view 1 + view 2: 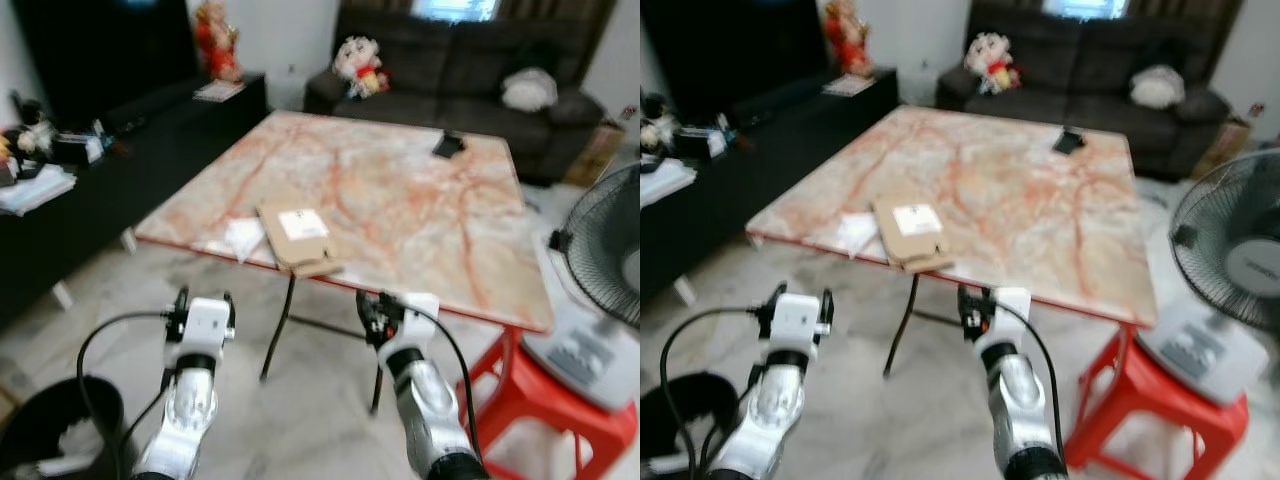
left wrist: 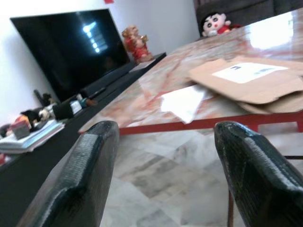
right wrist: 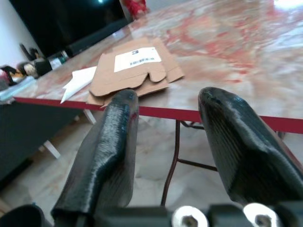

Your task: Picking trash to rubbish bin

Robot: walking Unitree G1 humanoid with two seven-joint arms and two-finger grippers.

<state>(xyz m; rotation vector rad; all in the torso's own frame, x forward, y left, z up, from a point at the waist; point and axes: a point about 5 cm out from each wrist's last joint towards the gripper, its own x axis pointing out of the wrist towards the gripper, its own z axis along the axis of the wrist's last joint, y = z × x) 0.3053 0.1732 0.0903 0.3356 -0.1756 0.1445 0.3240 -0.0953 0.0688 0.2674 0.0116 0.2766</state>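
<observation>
A flattened cardboard box (image 1: 297, 237) with a white label lies at the near edge of the marble table (image 1: 400, 200). Next to it on the left sits a crumpled white paper (image 1: 243, 238). A black rubbish bin (image 1: 55, 430) stands on the floor at the lower left, holding some white trash. My left gripper (image 2: 163, 165) is open, held low in front of the table edge, with the white paper (image 2: 184, 101) ahead of it. My right gripper (image 3: 175, 137) is open too, just short of the table edge, to the right of the cardboard box (image 3: 135, 71). Neither holds anything.
A red stool (image 1: 545, 400) carrying a white fan (image 1: 600, 290) stands at the right. A black TV cabinet (image 1: 90, 180) with clutter runs along the left. A dark sofa (image 1: 470, 70) with a doll is at the back. A small black object (image 1: 448, 145) lies far on the table.
</observation>
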